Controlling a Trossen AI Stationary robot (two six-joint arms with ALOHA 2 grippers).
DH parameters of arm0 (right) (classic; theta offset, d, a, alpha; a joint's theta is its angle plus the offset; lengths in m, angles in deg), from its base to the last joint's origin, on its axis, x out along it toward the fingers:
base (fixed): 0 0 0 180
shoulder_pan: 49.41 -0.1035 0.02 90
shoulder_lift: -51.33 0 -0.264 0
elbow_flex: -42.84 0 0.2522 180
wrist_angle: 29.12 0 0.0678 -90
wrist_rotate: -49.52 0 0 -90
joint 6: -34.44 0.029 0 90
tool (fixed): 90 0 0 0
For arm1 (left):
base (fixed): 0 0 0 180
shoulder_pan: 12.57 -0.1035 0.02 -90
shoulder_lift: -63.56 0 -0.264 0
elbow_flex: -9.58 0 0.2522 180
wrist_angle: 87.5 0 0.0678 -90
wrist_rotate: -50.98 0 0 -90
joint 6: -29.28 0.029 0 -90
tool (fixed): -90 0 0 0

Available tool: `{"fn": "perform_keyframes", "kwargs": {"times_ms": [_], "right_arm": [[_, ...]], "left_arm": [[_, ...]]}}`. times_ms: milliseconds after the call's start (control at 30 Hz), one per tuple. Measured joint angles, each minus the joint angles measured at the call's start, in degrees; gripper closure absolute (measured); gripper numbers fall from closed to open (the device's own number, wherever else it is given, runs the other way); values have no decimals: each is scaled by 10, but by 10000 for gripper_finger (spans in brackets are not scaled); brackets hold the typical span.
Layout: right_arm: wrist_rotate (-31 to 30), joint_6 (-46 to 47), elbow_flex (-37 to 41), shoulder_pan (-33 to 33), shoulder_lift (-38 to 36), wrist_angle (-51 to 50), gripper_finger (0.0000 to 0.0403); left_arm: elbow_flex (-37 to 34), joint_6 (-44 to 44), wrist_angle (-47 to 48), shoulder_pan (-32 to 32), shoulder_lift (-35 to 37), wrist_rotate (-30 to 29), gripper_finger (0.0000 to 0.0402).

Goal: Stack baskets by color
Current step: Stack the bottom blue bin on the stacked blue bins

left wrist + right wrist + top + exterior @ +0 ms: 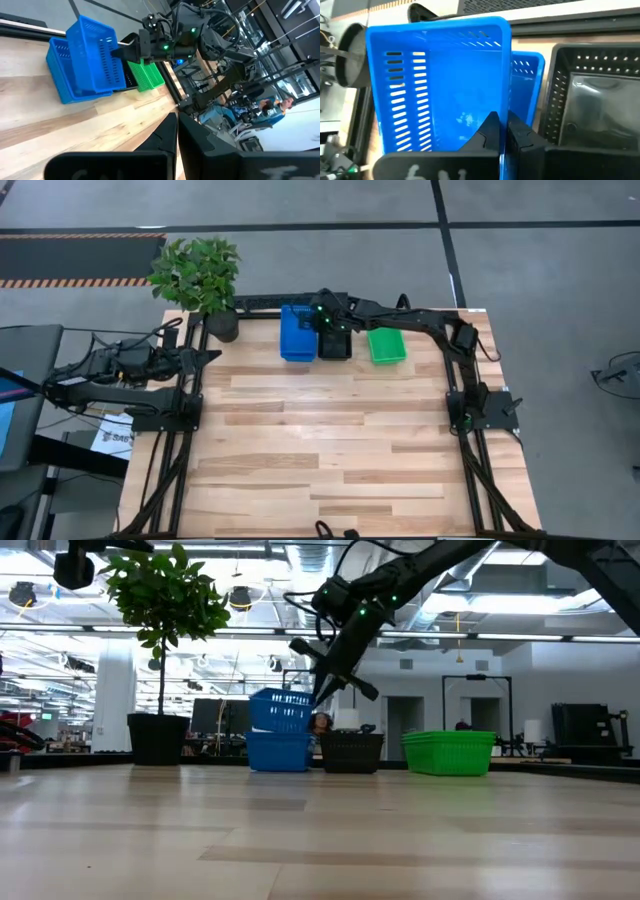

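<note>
Three basket groups stand in a row at the table's far edge: blue baskets (297,332), black ones (334,345) and green ones (386,345). The top blue basket (280,710) sits tilted in the lower blue one (277,751). My right gripper (503,132) reaches over the black baskets (350,752) and is shut on the top blue basket. My left gripper (177,135) waits shut at the table's left edge (208,356), holding nothing. My right gripper pinches the top blue basket's side wall that faces the black baskets (508,112), at its rim, one finger inside the basket and one outside. The fingers slant down from the table's right side. The basket is tilted, its bottom still in the lower blue basket (70,85).
A potted green plant (200,275) stands at the far left corner, left of the blue baskets. The wooden tabletop (330,440) stretches bare from the basket row to the near edge. The arm frames run along both side edges.
</note>
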Motion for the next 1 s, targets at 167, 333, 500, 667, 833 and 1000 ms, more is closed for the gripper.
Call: {"fn": "perform_keyframes", "kwargs": {"times_ms": [167, 333, 500, 667, 833, 1000], "right_arm": [[0, -4, -2, 3, -2, -15, 389], [-2, -14, -2, 3, -2, -33, 383], [-2, -16, -2, 3, -2, -32, 374], [0, -17, -2, 4, -2, -33, 352], [2, -24, -2, 4, -2, -31, 326], [20, -30, -2, 7, -2, -29, 303]], "left_arm": [[0, -1, 0, 0, 0, 0, 401], [0, -1, 0, 0, 0, -2, 401], [0, -1, 0, 0, 0, -2, 401], [0, -1, 0, 0, 0, -2, 401], [0, 1, 0, 0, 0, -2, 401], [0, 2, 0, 0, 0, -2, 401]]}}
